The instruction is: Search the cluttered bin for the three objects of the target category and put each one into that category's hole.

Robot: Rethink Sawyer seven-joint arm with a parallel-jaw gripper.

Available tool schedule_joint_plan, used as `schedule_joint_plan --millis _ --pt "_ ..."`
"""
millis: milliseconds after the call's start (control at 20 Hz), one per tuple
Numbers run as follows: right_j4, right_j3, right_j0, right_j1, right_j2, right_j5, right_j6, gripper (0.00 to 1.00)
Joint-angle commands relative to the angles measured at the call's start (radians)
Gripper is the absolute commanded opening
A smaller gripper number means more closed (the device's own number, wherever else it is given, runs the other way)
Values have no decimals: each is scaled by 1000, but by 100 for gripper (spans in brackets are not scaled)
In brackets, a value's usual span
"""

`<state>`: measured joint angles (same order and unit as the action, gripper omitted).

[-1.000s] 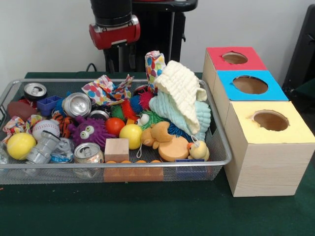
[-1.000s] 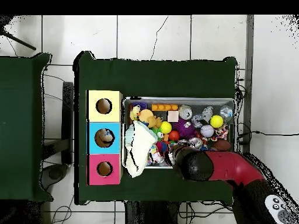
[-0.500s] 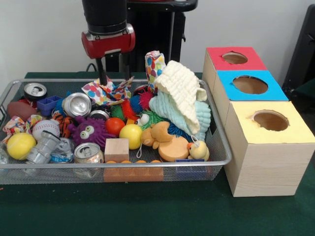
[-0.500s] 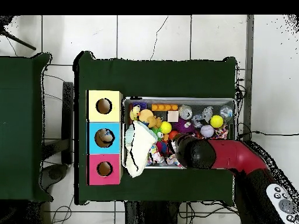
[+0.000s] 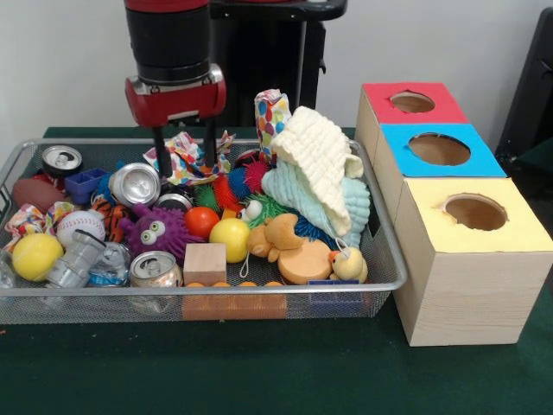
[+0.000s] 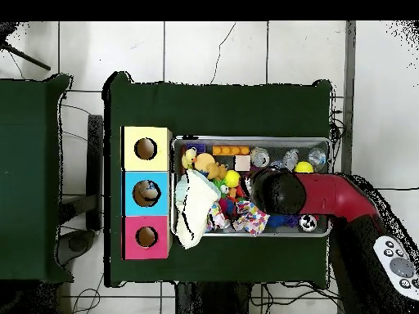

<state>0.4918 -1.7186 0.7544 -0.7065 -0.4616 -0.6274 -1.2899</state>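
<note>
Two dark fingers (image 5: 159, 152) of the end effector (image 5: 183, 154) stood apart and empty, above the middle of the wire bin (image 5: 384, 259), in front of the spotted cloth. Crushed cans (image 5: 136, 183) lay just beside it. Holed boxes (image 5: 467, 259) stood beside the bin on the bench (image 5: 276, 372).

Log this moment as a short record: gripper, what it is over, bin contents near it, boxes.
gripper: gripper, fingers open, held above the bin
under it: purple spiky toy, nothing between the fingers
nearby: open can, patterned cloth, red ball
bin: wire mesh bin, crowded
boxes: red box, blue box, yellow box, each with a round hole on top
</note>
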Motion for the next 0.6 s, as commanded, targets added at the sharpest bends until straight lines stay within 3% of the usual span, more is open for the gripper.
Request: schedule_joint_plan --millis 50,250,600 --pt "99 179 -23 100 -46 -128 194 100" --pt "119 218 -2 137 -83 -154 267 100" --pt "149 240 40 180 -119 -142 317 100"
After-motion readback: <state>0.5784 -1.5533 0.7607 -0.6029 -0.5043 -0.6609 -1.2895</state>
